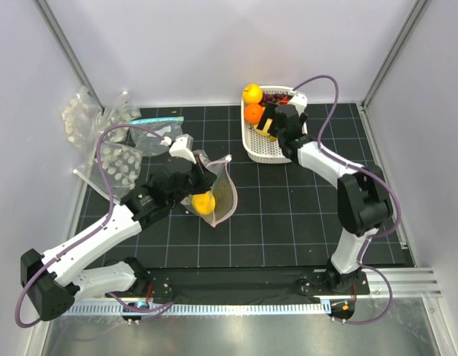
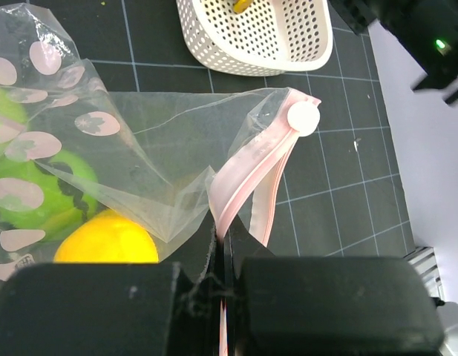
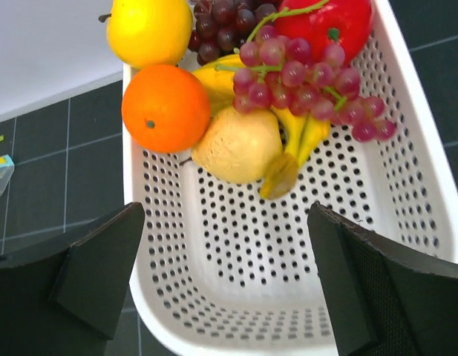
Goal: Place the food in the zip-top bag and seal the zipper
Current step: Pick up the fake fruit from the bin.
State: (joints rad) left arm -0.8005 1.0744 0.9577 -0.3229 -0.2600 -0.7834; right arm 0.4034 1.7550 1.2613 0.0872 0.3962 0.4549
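Observation:
The dotted clear zip-top bag (image 1: pixel 217 194) lies mid-left with its mouth open toward the right; a yellow fruit (image 1: pixel 204 202) and a green one (image 2: pixel 36 193) are inside. My left gripper (image 2: pixel 227 241) is shut on the pinkish zipper (image 2: pixel 247 174) strip at the mouth, lifting it; it also shows in the top view (image 1: pixel 190 176). My right gripper (image 3: pixel 225 252) is open and empty above the white basket (image 3: pixel 236 311), which holds an orange (image 3: pixel 165 107), a yellow fruit (image 3: pixel 148 28), grapes (image 3: pixel 303 74), a banana (image 3: pixel 288 163), a pear (image 3: pixel 240 144) and a red fruit (image 3: pixel 340 18).
Several other clear bags (image 1: pixel 102 130), one with a teal strip (image 1: pixel 156 120), lie at the back left. The white basket (image 1: pixel 260 144) stands at the back right near the wall. Frame posts run along both sides.

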